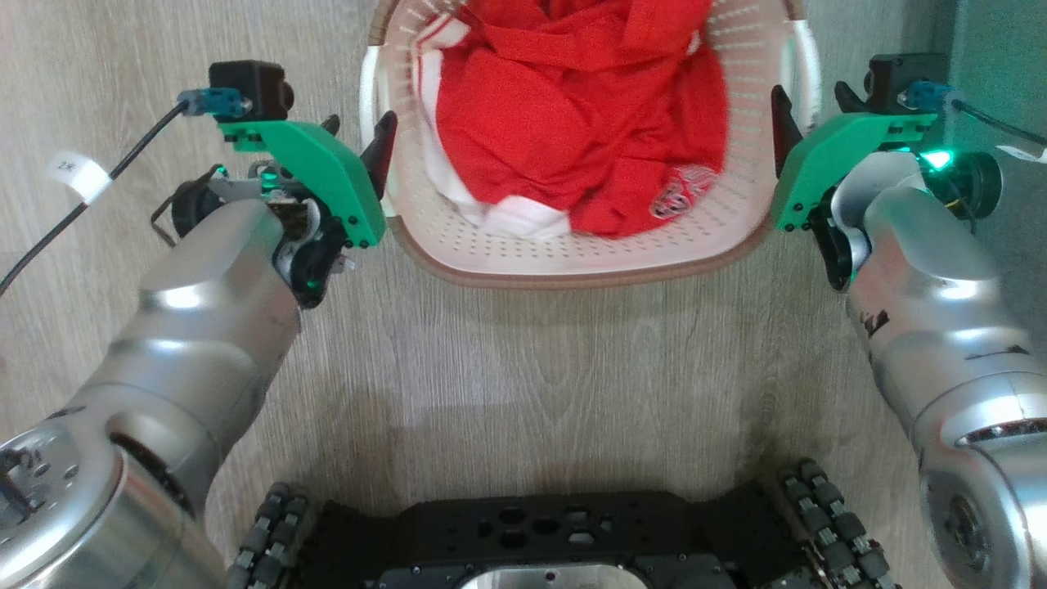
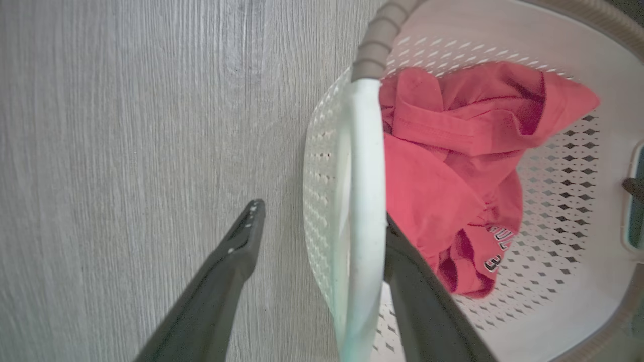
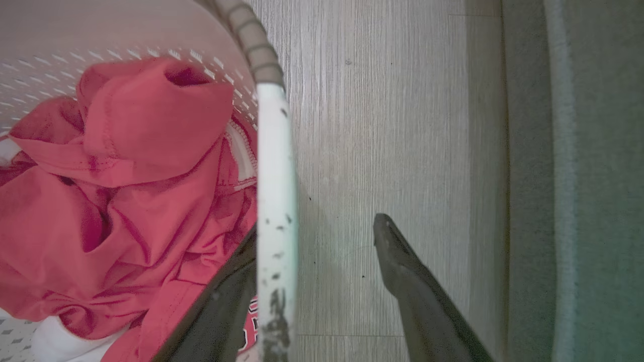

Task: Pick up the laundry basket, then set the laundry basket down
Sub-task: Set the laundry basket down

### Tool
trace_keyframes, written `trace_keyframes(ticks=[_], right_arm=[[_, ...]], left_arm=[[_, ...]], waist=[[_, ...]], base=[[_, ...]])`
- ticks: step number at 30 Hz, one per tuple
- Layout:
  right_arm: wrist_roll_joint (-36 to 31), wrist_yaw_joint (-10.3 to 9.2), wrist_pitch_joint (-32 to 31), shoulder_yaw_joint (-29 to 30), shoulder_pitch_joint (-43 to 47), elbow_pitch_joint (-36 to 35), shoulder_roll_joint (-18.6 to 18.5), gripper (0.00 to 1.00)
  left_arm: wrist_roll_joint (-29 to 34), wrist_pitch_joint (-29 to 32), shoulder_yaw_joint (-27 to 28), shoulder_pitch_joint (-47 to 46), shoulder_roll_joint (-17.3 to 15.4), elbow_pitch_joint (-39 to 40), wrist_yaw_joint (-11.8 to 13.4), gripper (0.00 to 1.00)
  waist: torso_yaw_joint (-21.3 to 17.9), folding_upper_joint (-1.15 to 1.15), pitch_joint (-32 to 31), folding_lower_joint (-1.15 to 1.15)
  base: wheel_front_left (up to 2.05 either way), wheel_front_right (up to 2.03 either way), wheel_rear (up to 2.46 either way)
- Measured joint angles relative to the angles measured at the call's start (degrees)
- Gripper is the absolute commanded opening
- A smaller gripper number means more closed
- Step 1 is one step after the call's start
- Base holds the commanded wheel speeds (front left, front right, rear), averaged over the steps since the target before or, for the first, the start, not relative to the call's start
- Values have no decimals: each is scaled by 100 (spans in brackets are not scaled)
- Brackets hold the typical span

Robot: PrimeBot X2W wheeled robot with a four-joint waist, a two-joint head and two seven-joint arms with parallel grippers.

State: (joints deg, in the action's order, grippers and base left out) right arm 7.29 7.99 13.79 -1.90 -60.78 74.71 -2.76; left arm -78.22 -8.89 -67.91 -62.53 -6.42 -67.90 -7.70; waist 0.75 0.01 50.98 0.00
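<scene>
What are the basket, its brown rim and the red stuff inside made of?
The basket looks like moulded cream plastic: smooth walls punched with even rows of small holes. Its brown rim has a ribbed, woven look, but is probably plastic too. The red clothing is soft matte fabric, likely cotton knit, judging by its folds and stitched hems.

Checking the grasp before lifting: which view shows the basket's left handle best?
The left wrist view: the white left handle runs between the left hand's open fingers, one inside the laundry basket, one outside. The head view shows a short stretch beside that hand.
</scene>
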Motion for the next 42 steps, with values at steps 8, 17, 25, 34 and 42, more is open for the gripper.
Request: trace_keyframes(ticks=[8, 17, 25, 34, 42], right_arm=[[865, -1, -9, -831, 19, -200, -70, 100], [1036, -1, 43, -984, 112, -266, -78, 100], [809, -1, 44, -459, 725, -1444, -145, 100], [354, -2, 49, 269, 1811, -3125, -141, 100], [194, -2, 52, 404, 2612, -4340, -108, 100]], left_arm=[[-65, -33, -2, 0, -76, 4, 0, 100], [-147, -397, -7, 58, -122, 45, 14, 100], [590, -549, 616, 141, -352, 420, 14, 100], [3038, -565, 3036, 1231, -558, 2140, 439, 100], [4766, -567, 4514, 2669, -359, 3738, 527, 100]], waist=[[-62, 0, -53, 0], [-77, 0, -402, 0], [-30, 0, -963, 0], [109, 0, -1570, 0], [187, 0, -2153, -1]], base=[[0, 0, 0], [0, 0, 0], [0, 0, 0], [0, 0, 0], [0, 0, 0]])
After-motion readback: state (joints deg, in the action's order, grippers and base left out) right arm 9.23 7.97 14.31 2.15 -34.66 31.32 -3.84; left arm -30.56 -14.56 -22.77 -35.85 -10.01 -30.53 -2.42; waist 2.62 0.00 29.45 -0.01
